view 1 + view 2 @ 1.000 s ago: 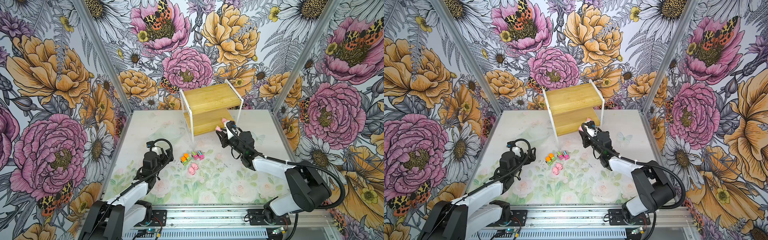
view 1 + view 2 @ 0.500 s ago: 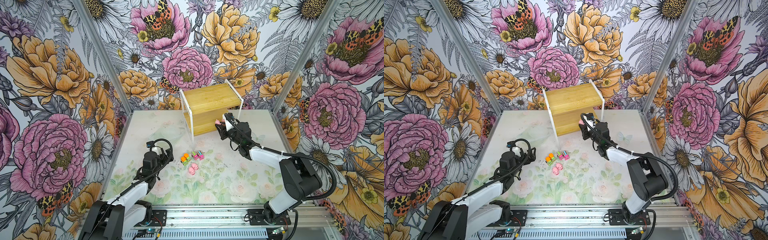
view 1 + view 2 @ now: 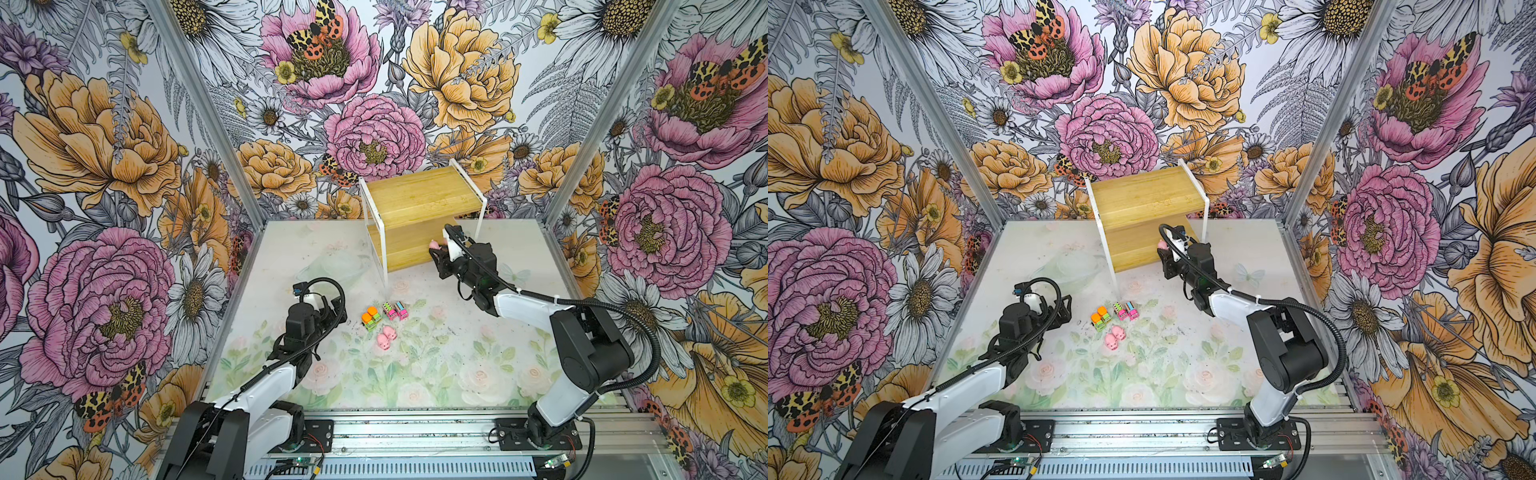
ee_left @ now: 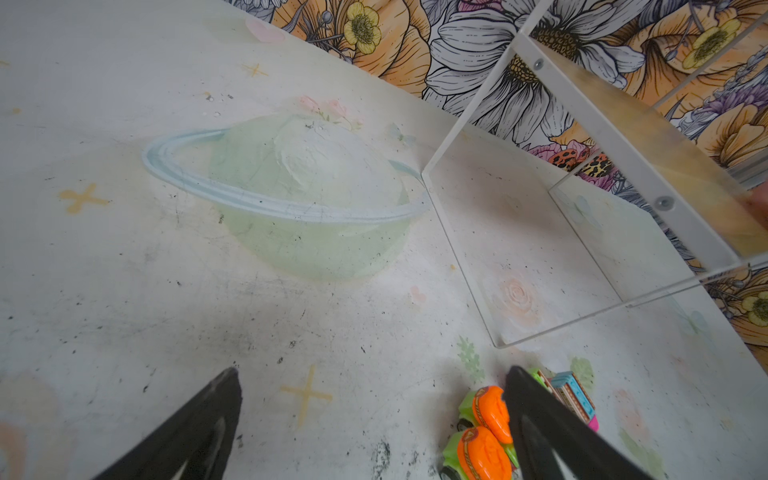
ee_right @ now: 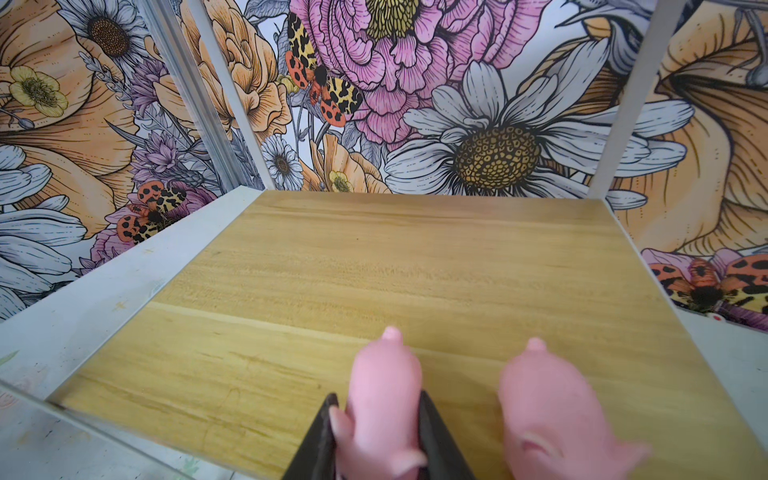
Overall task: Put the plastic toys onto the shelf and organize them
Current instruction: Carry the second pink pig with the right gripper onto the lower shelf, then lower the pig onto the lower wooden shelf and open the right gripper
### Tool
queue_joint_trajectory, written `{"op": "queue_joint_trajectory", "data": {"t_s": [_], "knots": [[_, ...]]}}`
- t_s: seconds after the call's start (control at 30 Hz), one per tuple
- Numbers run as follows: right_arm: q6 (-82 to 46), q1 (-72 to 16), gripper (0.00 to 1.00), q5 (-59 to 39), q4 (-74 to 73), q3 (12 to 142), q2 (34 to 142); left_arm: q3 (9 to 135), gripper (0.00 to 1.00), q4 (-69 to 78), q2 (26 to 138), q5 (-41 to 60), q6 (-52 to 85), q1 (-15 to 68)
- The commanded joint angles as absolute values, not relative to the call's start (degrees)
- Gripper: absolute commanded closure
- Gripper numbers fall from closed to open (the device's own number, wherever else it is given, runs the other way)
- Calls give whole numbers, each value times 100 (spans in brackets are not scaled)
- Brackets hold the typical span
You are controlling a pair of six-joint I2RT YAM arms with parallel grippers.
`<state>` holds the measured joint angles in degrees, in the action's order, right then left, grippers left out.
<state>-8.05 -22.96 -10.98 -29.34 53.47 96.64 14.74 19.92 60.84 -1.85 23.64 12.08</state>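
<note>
Two pigs (image 5: pixel 552 415) at shelf (image 5: pixel 374 257), one pig (image 5: pixel 384 399) clamped in right fingers (image 5: pixel 442 453), two pigs (image 3: pixel 385 337), four trucks (image 3: pixel 370 318) on surface (image 3: pixel 436 365), left fingers (image 4: pixel 195 428) apart

Shelf boards (image 5: pixel 415 270) are seen as matt light wood w/ fine grain; frame (image 5: pixel 124 282) as smooth white-painted metal. Each pig (image 5: pixel 382 382) is seen as smooth satin pink plastic; trucks (image 4: pixel 484 453) as glossy plastic. Surface (image 4: pixel 124 270) is found matt, printed, scuffed & specked.

Top views overhead, whole table (image 3: pixel 436 374); wrist views close, both catching shelf (image 4: pixel 602 133).
</note>
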Motion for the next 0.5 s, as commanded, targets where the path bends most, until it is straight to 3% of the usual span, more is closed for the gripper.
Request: {"op": "queue_joint_trajectory", "data": {"t_s": [0.0, 0.23, 0.47], "knots": [[-861, -2339, 69, -1024, -3006, 5552, 9832, 1477, 1, 2136, 6121, -88, 2329, 1127], [-859, -2365, 69, -1020, -2955, 5687, 9994, 1479, 1, 2153, 6131, -88, 2326, 1125], [-835, -2429, 61, -912, -2936, 5604, 9994, 1477, 1, 2161, 6128, -71, 2323, 1107]]}}
